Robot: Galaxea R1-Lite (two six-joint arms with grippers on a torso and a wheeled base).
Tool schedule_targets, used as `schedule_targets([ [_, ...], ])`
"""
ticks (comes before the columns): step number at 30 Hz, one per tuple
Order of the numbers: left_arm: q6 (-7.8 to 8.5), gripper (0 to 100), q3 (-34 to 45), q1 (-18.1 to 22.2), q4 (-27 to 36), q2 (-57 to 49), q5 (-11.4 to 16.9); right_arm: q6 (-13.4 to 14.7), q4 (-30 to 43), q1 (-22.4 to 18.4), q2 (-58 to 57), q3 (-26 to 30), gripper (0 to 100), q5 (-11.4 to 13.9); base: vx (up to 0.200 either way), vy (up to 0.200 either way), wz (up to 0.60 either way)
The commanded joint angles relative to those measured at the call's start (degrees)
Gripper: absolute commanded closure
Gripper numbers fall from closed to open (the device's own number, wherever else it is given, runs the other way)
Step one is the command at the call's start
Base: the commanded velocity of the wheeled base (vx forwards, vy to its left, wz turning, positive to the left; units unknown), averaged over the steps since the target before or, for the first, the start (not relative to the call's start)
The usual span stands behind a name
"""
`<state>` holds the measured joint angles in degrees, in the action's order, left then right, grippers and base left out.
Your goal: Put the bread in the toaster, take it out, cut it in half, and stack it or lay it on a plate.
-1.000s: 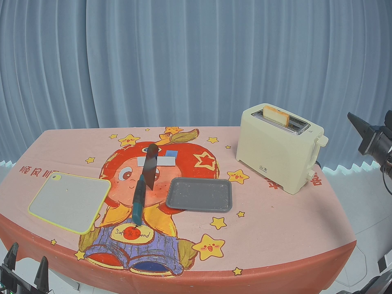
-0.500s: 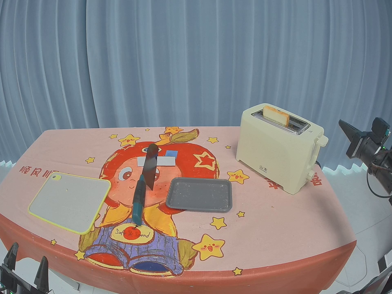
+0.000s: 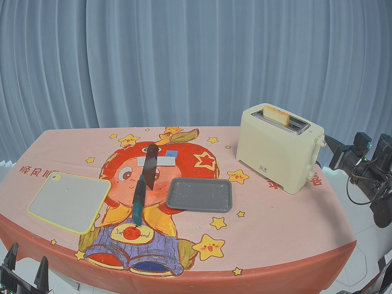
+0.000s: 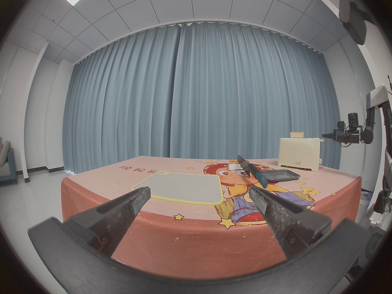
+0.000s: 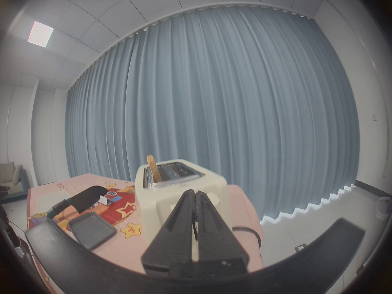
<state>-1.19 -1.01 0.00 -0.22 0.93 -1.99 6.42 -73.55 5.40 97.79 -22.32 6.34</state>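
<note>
Found the bread [image 3: 276,115] standing upright in a slot of the toaster [image 3: 277,156], top poking out, at the right end of the bench [image 3: 281,229]. Saw the right gripper [image 3: 328,139] just beside the toaster's lever, fingers clenched on nothing. Saw the left gripper [image 4: 199,192] low before the bench's near edge, fingers released wide. Noted the grey plate [image 3: 200,194] mid-bench, with the knife [image 3: 141,192] and cutting board [image 3: 69,201] to its left.

Cream toaster [image 3: 273,152], grey plate [image 3: 200,195], teal-handled knife [image 3: 139,194], star-patterned pink tablecloth [image 3: 286,229]
</note>
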Motion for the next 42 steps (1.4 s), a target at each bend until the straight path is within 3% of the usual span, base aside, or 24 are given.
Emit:
schedule_targets([
  [1,-0.04,0,1.01,0.0,-0.04,-0.4,-0.03,-0.18,-0.11,0.14,2.93,0.96,100,-0.01,0.0,0.0,0.0],
  [42,-0.04,0,1.01,0.0,-0.04,-0.4,0.05,-0.98,-0.11,0.05,9.26,3.78,100,-0.71,0.0,0.0,0.0],
])
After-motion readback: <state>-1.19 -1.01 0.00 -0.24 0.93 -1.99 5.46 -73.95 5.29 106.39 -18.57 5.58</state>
